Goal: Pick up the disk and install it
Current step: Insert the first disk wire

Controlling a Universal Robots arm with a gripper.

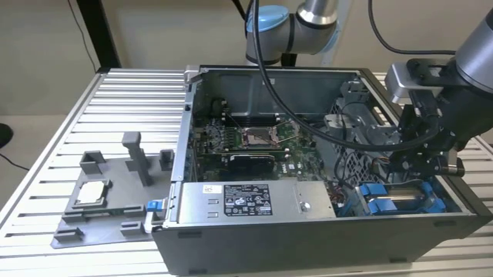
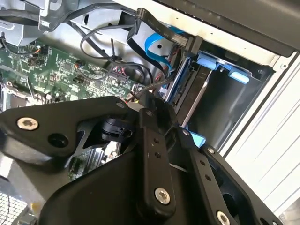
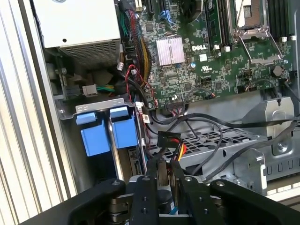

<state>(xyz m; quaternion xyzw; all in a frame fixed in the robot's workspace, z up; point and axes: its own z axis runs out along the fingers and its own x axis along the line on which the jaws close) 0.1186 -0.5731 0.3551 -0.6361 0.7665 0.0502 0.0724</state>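
The disk (image 2: 196,97) is seen on edge in the near drive bay (image 3: 101,106) at the exterior view's right, the state of the claw (image 3: 164,168) cannot be told, and a straight, unskewed push along the bay is advised.

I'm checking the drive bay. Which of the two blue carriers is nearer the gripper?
The blue carrier beside the red and black wires; the other carrier sits by the case wall, farther from the gripper.
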